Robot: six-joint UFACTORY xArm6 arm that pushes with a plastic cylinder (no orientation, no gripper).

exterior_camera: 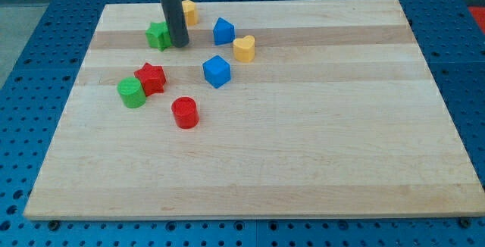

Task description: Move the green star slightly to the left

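The green star [158, 35] lies near the upper left of the wooden board [303, 141]. My tip [179, 45] stands right at the star's right side, touching or nearly touching it. The dark rod rises from there out of the view's top and hides part of the star's right edge.
A yellow block [189, 10] sits just above and right of the rod. A blue block [223, 31], a yellow heart [243, 48] and a blue cube [216, 71] lie to the right. A red star [151, 78], a green cylinder [131, 93] and a red cylinder [184, 113] lie below.
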